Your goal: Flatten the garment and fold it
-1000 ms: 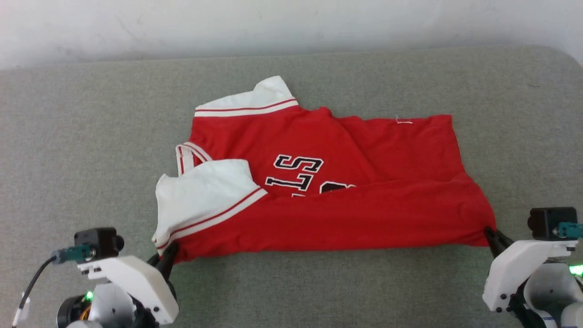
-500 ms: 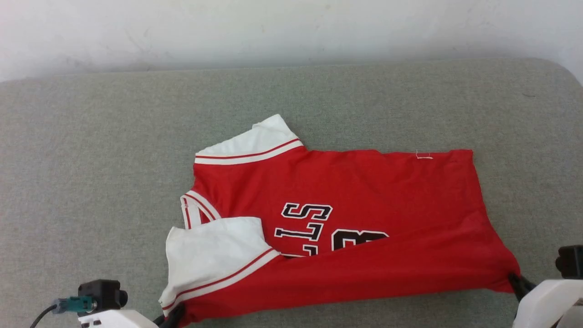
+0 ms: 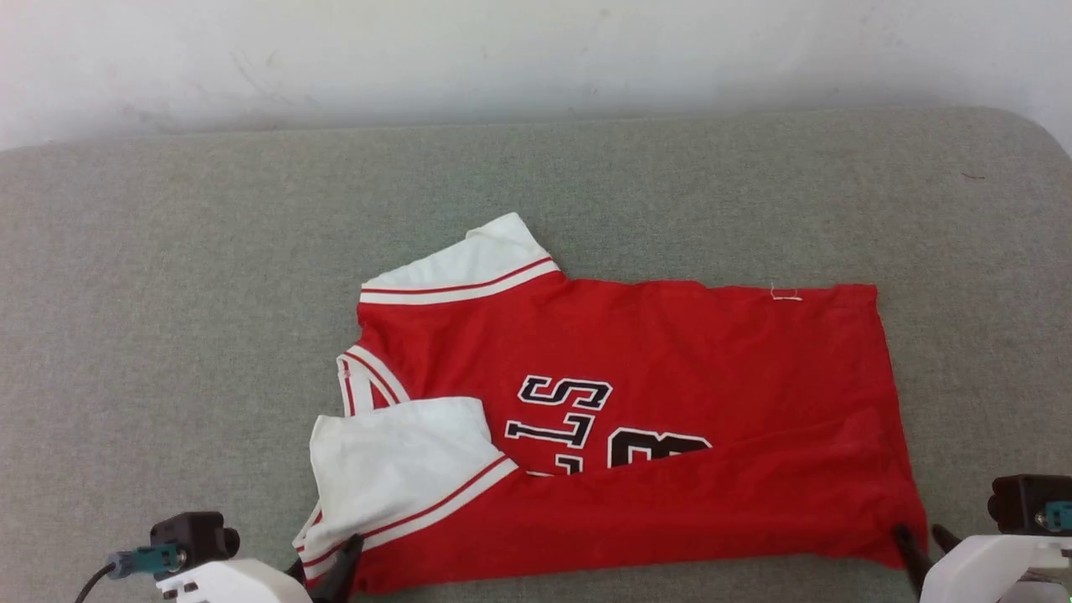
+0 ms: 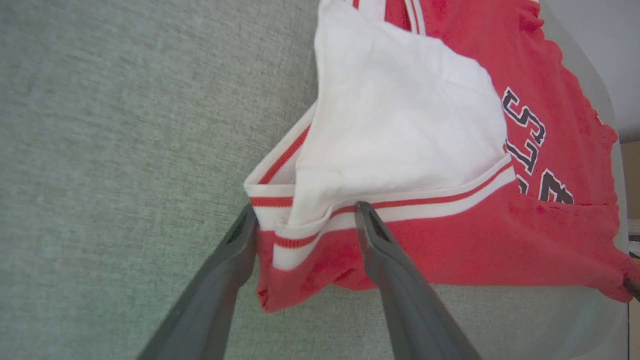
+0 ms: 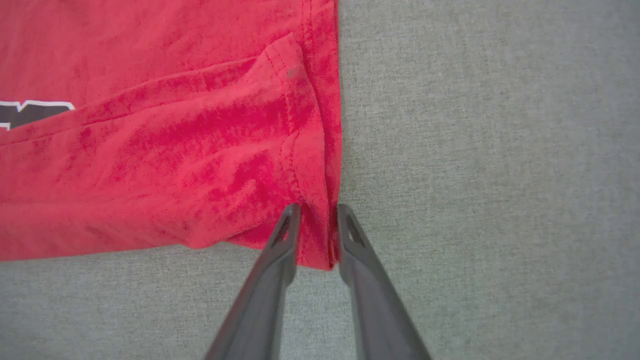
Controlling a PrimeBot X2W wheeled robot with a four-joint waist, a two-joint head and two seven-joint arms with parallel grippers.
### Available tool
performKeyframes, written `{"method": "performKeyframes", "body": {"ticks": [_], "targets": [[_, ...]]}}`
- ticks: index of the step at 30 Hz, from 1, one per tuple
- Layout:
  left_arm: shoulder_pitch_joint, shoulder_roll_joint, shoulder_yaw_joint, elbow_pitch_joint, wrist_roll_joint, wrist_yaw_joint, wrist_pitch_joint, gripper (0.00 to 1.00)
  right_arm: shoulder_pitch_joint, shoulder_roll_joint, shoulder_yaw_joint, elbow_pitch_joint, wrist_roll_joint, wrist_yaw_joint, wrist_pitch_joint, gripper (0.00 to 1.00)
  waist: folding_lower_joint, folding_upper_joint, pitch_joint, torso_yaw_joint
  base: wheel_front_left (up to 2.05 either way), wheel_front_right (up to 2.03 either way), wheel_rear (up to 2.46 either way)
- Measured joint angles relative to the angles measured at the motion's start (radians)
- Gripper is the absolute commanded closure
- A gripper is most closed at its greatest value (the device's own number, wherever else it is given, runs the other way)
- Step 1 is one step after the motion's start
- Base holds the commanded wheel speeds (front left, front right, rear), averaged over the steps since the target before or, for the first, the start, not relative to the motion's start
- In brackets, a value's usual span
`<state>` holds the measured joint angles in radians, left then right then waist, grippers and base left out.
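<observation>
Red T-shirt (image 3: pixel 670 360) lies flat on the grey padded surface (image 3: pixel 167 335), set lengthwise across it, with the neck end toward the robot's left and the bottom hem toward its right. Pale wall (image 3: pixel 536 50) behind.

Near long edge is folded up over the front, and the fold covers the lower part of the black lettering (image 3: pixel 561 410). Near white sleeve (image 3: pixel 394 461) lies on top of the chest. Far white sleeve (image 3: pixel 469 264) sticks out flat on the far side. Striped collar band (image 3: pixel 360 385) peeks out between the two.

At the near sleeve corner, left gripper (image 4: pixel 306 210) has its fingers wide apart, one on either side of the striped sleeve edge. The cloth sits loose between them, not pinched.

At the near hem corner, right gripper (image 5: pixel 317 207) has its fingers a narrow gap apart, with the hem corner in that gap. They look parted rather than pressed shut on it. The cloth is slack there, with soft creases running in from the corner.
</observation>
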<state>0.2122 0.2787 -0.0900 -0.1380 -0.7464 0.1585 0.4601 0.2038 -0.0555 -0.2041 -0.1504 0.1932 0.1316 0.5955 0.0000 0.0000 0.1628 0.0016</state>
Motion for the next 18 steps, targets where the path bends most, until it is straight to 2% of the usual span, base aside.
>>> {"method": "performKeyframes", "body": {"ticks": [5,9,14,18], "targets": [[-0.003,-0.01,0.007,0.015,-0.002,-0.001,-0.023,0.0,-0.012,0.001,-0.001,0.024,0.0,0.0,-0.044,0.0,0.0,0.0,-0.005,0.002,0.0,0.0,0.0],[0.005,-0.019,0.048,-0.034,-0.005,0.004,-0.078,0.0,-0.016,0.002,-0.02,-0.005,0.002,0.0,-0.072,0.0,0.0,0.0,-0.007,0.001,0.0,0.0,0.0],[-0.019,-0.01,0.117,-0.146,0.071,0.009,-0.257,0.0,-0.058,0.002,-0.047,-0.105,-0.038,0.0,-0.219,0.0,-0.0001,0.0,-0.001,-0.006,0.0,0.0,0.0],[-0.15,0.043,0.111,-0.175,0.204,-0.037,-0.407,0.0,-0.111,0.003,-0.011,-0.154,-0.07,0.0,-0.339,0.0,0.0001,0.0,0.018,-0.015,0.0,0.0,0.0]]}}
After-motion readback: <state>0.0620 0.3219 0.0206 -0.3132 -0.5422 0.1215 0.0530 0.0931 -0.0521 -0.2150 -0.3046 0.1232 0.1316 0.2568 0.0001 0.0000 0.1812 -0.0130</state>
